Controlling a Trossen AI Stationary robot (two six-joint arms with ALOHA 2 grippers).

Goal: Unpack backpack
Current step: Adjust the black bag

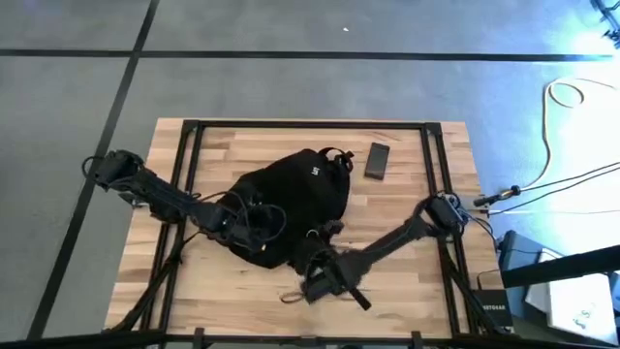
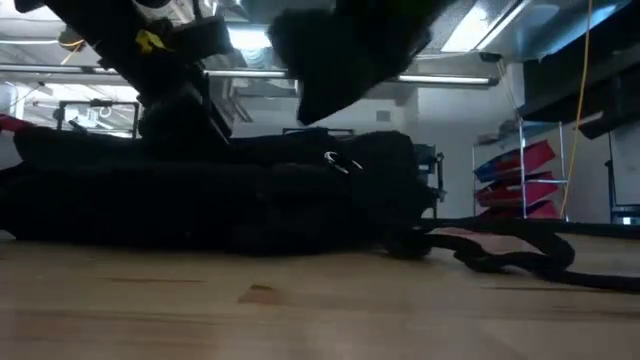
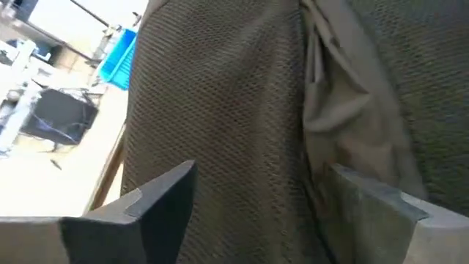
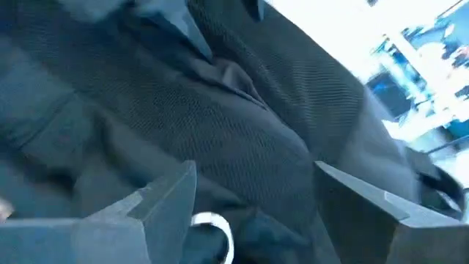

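The black backpack (image 1: 291, 199) lies flat on the wooden table (image 1: 407, 291), and its straps (image 2: 500, 250) trail across the boards toward the near right. My left gripper (image 1: 247, 228) is at the backpack's near-left side. It is open, and dark woven fabric (image 3: 242, 110) fills the space between its fingers (image 3: 165, 194). My right gripper (image 1: 320, 276) is open over the backpack's near end. In the low view my right gripper (image 2: 345, 55) hangs above the table. A small metal ring (image 4: 216, 227) shows between its fingers. My left gripper comes at the backpack's near-left side (image 3: 249, 161) slanting down from the table's left, its open fingers on either side of the fabric. I cannot tell whether they touch it. My right gripper's open fingers are close over the fabric (image 4: 242, 147), and I cannot tell whether they touch it either.
A flat dark rectangular object (image 1: 377, 161) lies on the table to the far right of the backpack. A black metal frame (image 1: 310, 125) runs along the table's edges. Cables (image 1: 562, 184) lie on the floor beyond the right edge.
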